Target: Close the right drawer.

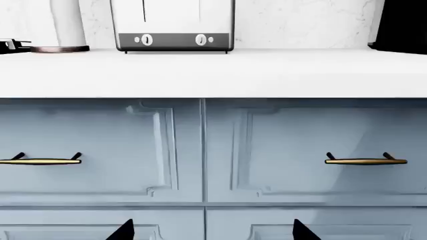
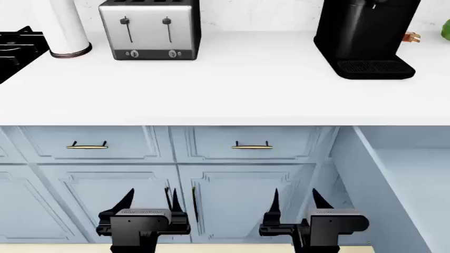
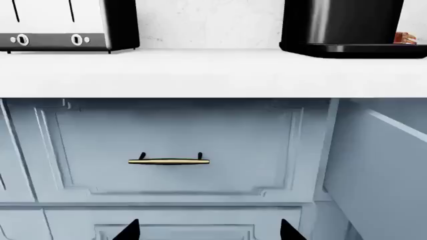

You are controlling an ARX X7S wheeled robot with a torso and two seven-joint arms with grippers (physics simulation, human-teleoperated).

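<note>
1. The right drawer [image 2: 401, 179] stands pulled out from the cabinet row, to the right of the closed drawer with the brass handle [image 2: 252, 146] and below the white desk [image 2: 225, 89].
2. The left claw [image 2: 149, 203] hangs spread and empty before the cabinet doors [image 2: 211, 205].
3. The right claw [image 2: 294, 203] is likewise spread, just left of the right drawer, touching nothing.
4. A toaster [image 2: 149, 29] and a black coffee machine [image 2: 365, 37] stand on the desk.

Brushed-metal toaster [image 2: 149, 29], glossy blk coffee maker [image 2: 367, 37], matt white counter [image 2: 225, 89]
</note>
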